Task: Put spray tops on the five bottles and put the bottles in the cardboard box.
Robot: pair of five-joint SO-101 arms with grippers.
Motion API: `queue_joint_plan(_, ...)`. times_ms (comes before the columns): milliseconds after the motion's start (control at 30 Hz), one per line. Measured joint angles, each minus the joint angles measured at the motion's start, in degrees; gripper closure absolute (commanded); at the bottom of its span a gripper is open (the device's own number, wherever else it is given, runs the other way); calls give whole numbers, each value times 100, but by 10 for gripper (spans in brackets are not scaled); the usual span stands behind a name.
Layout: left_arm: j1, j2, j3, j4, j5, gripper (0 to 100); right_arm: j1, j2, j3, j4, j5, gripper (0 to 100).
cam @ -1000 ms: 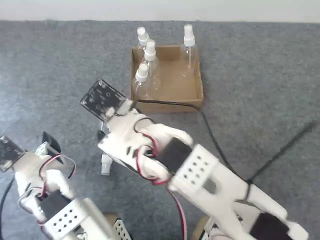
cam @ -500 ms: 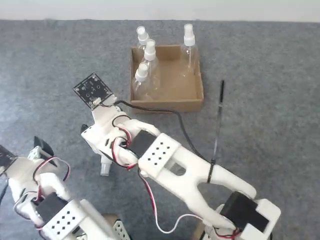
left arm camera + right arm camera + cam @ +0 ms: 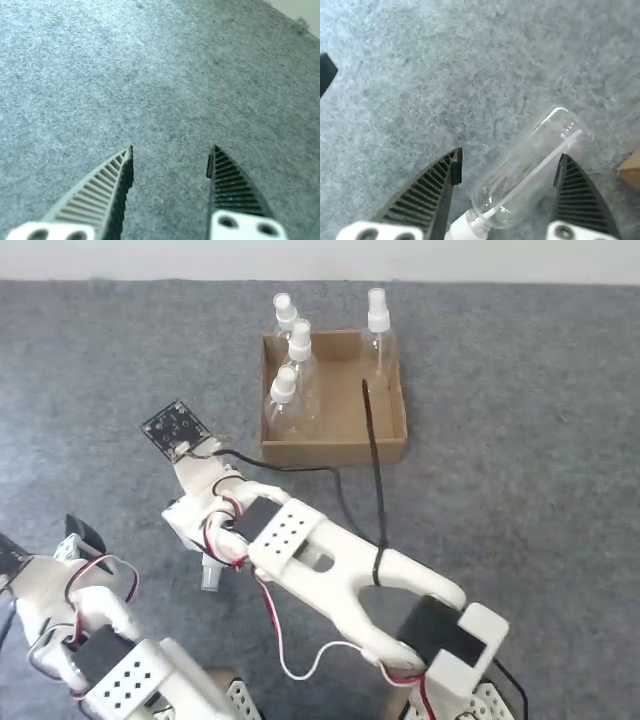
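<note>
The fifth bottle (image 3: 525, 175) is lying on its side on the grey table (image 3: 520, 440), near the cardboard box (image 3: 340, 415) but outside it, with its white spray top (image 3: 462, 230) fitted. The right gripper (image 3: 510, 155) is hanging over it with its fingers spread wide, one on each side of it. Four other bottles (image 3: 300, 355), each capped, are standing upright inside the box. The left gripper (image 3: 170, 155) is hovering over bare table farther from the box, its fingers parted and gripping nothing.
</note>
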Motion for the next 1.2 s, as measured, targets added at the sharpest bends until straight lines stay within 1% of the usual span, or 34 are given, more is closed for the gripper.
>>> queue_joint_plan(100,0,0,0,0,0,772,9,202,-440,387,-484,737)
queue_joint_plan(333,0,0,0,0,0,772,167,905,-1512,1371,-1248,738)
queue_joint_plan(500,0,0,0,0,0,772,316,1538,-2215,1837,-1407,738)
queue_joint_plan(733,0,0,0,0,0,772,343,2286,-2971,2259,-1407,741)
queue_joint_plan(800,0,0,0,0,0,772,343,2435,-3068,2277,-1407,786)
queue_joint_plan(900,0,0,0,0,0,773,343,2549,-3147,2277,-1407,923)
queue_joint_plan(967,0,0,0,0,0,773,352,2549,-3147,2277,-1407,988)
queue_joint_plan(1033,0,0,0,0,0,773,369,2549,-3147,2277,-1380,987)
queue_joint_plan(1200,0,0,0,0,0,773,360,2541,-3147,2391,-835,986)
